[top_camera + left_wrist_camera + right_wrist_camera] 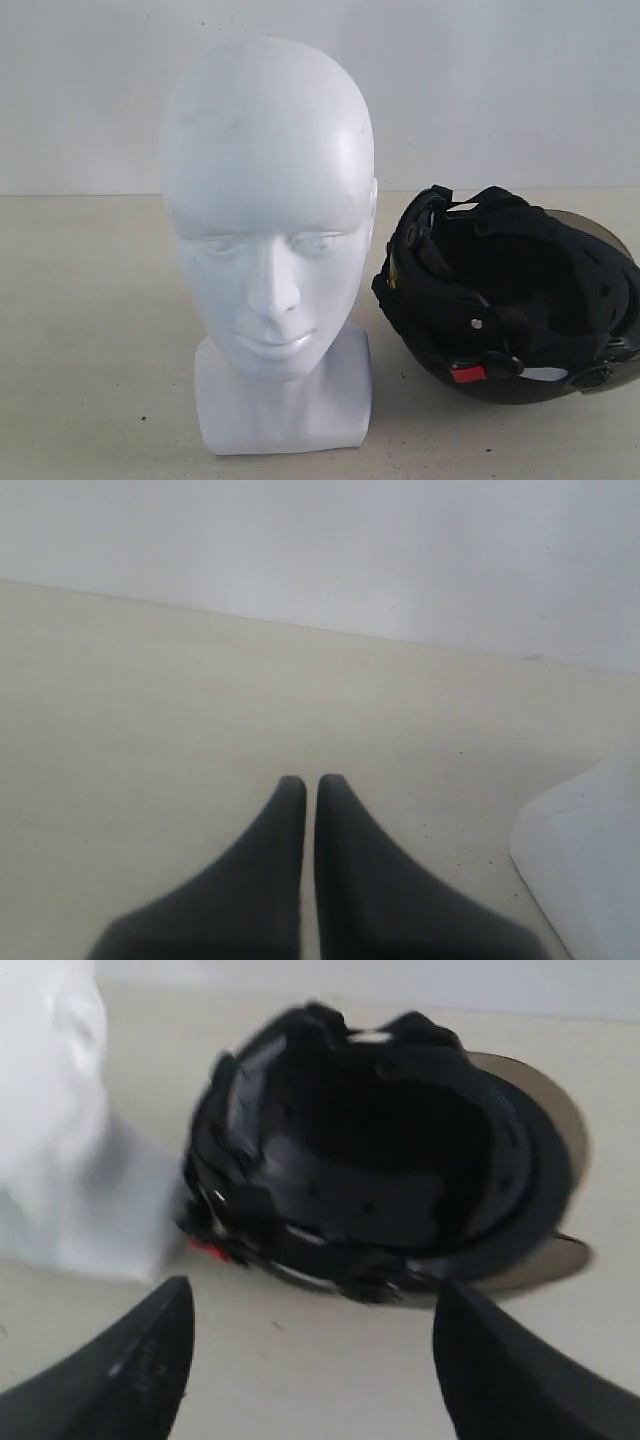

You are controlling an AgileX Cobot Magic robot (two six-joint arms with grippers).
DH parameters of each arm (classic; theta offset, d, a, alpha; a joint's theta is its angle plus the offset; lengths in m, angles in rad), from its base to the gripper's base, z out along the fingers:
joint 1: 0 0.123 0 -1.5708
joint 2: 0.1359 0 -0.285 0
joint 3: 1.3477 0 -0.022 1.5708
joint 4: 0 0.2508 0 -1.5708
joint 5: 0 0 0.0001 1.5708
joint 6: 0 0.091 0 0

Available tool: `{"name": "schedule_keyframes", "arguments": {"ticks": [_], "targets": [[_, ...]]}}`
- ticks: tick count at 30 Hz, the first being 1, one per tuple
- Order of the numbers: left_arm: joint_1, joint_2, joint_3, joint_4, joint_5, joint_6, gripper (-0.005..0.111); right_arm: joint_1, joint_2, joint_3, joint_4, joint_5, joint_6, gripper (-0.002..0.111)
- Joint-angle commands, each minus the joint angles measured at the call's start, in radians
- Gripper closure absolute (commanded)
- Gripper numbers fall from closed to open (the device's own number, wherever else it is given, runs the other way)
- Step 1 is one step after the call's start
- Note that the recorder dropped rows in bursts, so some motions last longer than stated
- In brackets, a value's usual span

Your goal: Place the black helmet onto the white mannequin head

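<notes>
The white mannequin head (pixel 268 200) stands upright on the worktop (pixel 90 330). The black helmet (pixel 510 300) lies just beside its base, padded inside showing. The right end effector (pixel 312 1288) is released, jaws wide, near the helmet. The left end effector (pixel 311 780) is clenched beside the base.

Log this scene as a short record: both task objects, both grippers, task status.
white mannequin head: upright on the table, face toward the exterior camera, bare
black helmet: on the table, padded inside showing, right of the head in the exterior view; whether they touch is unclear
visor: on the helmet's side away from the head
left gripper: shut, empty, over bare table near the head's base
right gripper: open, empty, short of the helmet
status: helmet not yet on the head
</notes>
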Motion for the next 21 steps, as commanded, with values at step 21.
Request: {"name": "schedule_keyframes", "arguments": {"ticks": [21], "targets": [[0.0, -0.003, 0.004, -0.007, 0.001, 0.003, 0.102, 0.051, 0.539, -0.187, -0.043, 0.164, -0.957, 0.043]]}}
